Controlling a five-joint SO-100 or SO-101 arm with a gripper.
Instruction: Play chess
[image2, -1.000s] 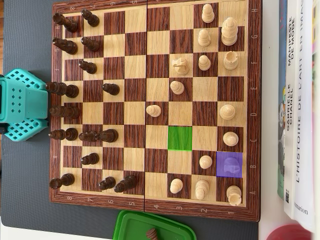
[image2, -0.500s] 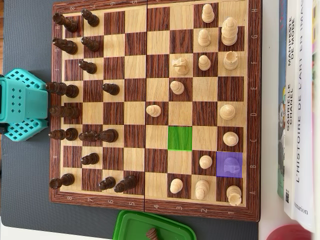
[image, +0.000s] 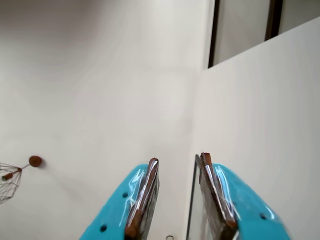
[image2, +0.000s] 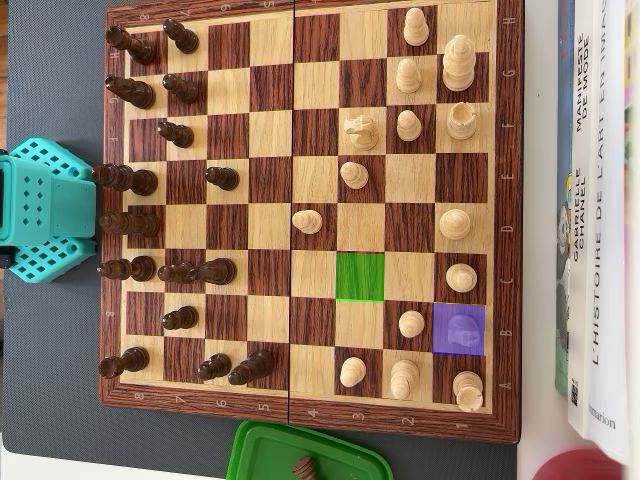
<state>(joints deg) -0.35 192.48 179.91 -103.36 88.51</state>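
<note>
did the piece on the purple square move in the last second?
No. The piece sits centred on the purple square in the overhead view, as before, one square below the pawn.

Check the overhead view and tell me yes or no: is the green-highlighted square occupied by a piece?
No. The green square is bare; the nearest light piece stands on another square, up and to its left.

Looks like a home, perhaps a living room: art books (image2: 595, 210) stacked beside a wooden chessboard (image2: 310, 215) on the desk (image2: 50, 350), plain white walls (image: 100, 90) above.
</note>
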